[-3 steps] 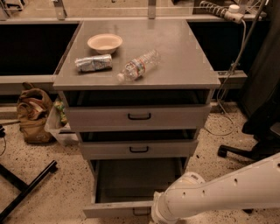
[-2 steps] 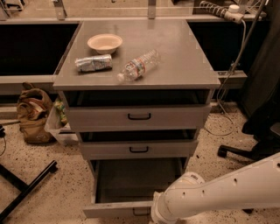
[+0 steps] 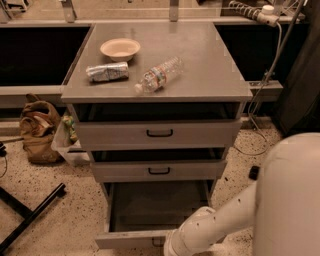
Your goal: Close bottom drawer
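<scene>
Camera view, from the left edge: black metal stand legs cross the speckled floor at lower left. Above them a brown fabric bag slumps against the dark wall base. Just right of it a clear plastic bin with something green inside sits beside the cabinet.

A grey metal cabinet fills the middle of the frame. On its flat top, at the left, stands a shallow beige bowl. Below it lies a silver drink can. A clear plastic water bottle lies on its side just right of the can, cap toward the front edge.

Under the top, the wide uppermost drawer is out a little, and so is the middle drawer. Each has a small black bar handle.

The bottom drawer is pulled far out. Its dark-grey tray lies open to view, and its plain grey front reaches the lower edge of the frame.

A white robot arm slants down from the right. Its rounded end lies over the right part of the drawer front and runs off the bottom edge. The gripper lies beyond that edge, out of sight, so I cannot tell how it is set or what it has hold of.

At far right are the robot's white body, a small black object on the floor, and cables hanging from a power strip at upper right.
</scene>
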